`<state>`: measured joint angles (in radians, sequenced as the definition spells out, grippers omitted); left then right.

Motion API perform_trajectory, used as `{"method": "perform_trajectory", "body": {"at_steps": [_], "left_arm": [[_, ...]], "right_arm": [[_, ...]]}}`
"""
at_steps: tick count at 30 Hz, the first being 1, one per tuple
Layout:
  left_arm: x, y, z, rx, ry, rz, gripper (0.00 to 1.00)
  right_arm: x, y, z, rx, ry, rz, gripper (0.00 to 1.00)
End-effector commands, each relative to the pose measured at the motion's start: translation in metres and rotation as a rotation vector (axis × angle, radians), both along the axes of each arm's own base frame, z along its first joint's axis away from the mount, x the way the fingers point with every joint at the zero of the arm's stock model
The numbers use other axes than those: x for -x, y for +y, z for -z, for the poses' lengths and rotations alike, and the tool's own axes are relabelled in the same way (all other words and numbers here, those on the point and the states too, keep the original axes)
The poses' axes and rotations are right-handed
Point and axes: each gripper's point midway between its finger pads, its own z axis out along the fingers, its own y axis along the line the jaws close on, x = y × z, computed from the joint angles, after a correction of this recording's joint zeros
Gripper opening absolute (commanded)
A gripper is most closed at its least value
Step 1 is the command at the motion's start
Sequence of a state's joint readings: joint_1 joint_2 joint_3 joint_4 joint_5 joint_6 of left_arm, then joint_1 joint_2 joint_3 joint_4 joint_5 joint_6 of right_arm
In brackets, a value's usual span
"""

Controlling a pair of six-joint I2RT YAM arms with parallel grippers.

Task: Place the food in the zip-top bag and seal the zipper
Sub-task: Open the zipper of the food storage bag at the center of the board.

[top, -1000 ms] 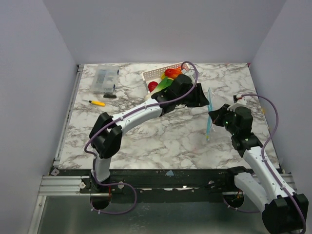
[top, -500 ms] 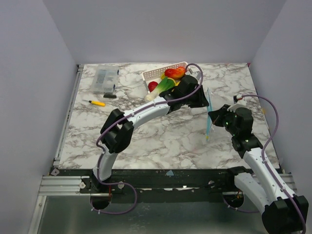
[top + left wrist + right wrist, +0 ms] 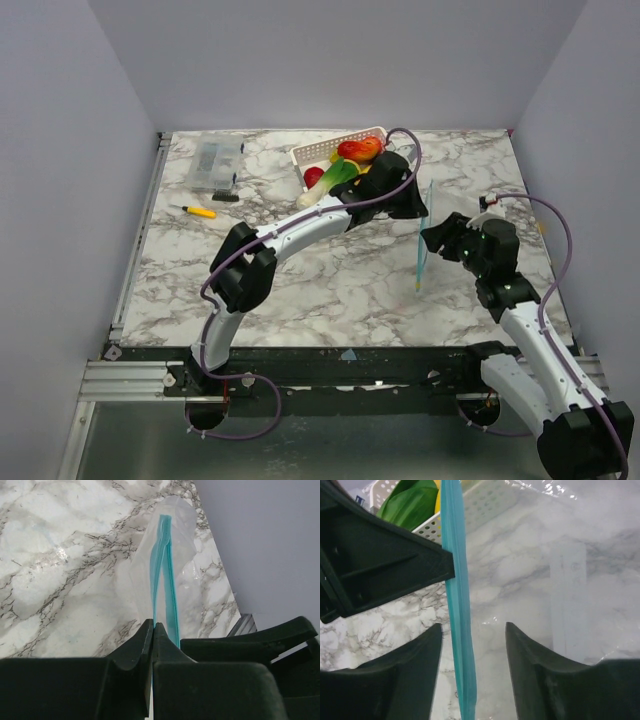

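Observation:
The zip-top bag [image 3: 167,540] hangs on edge over the marble, and its blue-green zipper [image 3: 422,245] runs toward me. My left gripper [image 3: 153,626] is shut on the far part of the zipper [image 3: 162,570], next to the basket. My right gripper [image 3: 472,635] stands open around the zipper [image 3: 456,595], and the strip passes between its fingers nearer the left one. The food lies in the white perforated basket [image 3: 318,152]: a green-white leek [image 3: 330,180], a red-orange piece [image 3: 358,150] and a small red piece [image 3: 313,176]. Through the bag I see the basket [image 3: 485,505] and a green piece [image 3: 410,500].
A small clear hard box [image 3: 217,165] sits at the back left, with a yellow-handled tool [image 3: 198,211] in front of it. A metal rail [image 3: 135,250] runs along the table's left edge. Grey walls close in the back and both sides.
My left gripper has shut on the zipper. My right gripper has opened off the strip. The strip's near end now hangs a little lower.

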<state>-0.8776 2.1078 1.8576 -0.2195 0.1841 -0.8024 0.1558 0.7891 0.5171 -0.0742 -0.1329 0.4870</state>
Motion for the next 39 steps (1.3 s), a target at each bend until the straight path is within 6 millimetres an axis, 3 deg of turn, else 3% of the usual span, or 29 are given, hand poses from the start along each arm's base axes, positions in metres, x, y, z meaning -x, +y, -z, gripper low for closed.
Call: {"method": "perform_trajectory", "body": {"at_steps": [1,3,6,10,12,23,27,32,36,39], "left_arm": [[0.02,0.006,-0.024,0.027,-0.04,0.09,0.0],[0.026,0.009,-0.026,0.033,-0.028,0.099,0.0],[0.033,0.011,-0.031,0.048,-0.009,0.112,0.0],[0.043,0.01,-0.037,0.077,0.033,0.135,0.0],[0.046,0.009,-0.04,0.089,0.044,0.144,0.0],[0.05,0.006,-0.05,0.123,0.067,0.159,0.0],[0.049,0.007,-0.048,0.112,0.072,0.153,0.0],[0.048,0.009,-0.047,0.097,0.074,0.145,0.0],[0.045,0.014,-0.044,0.07,0.068,0.136,0.0],[0.043,0.022,-0.041,0.055,0.069,0.125,0.0]], "right_arm": [[-0.001,-0.014,-0.015,0.021,0.056,0.083,0.68],[-0.002,-0.014,-0.023,0.037,0.073,0.08,0.72],[0.0,-0.012,-0.033,0.051,0.099,0.057,0.7],[0.0,-0.004,-0.05,0.044,0.07,0.002,0.58],[0.0,-0.002,-0.055,0.04,0.065,-0.009,0.57],[-0.005,-0.008,-0.034,0.128,0.196,0.05,0.46],[-0.011,-0.017,-0.038,0.252,0.209,0.137,0.4],[-0.018,0.002,-0.04,0.382,0.215,0.137,0.37],[-0.021,-0.009,-0.04,0.487,0.228,0.236,0.25],[-0.023,-0.019,-0.046,0.511,0.191,0.278,0.22]]}}
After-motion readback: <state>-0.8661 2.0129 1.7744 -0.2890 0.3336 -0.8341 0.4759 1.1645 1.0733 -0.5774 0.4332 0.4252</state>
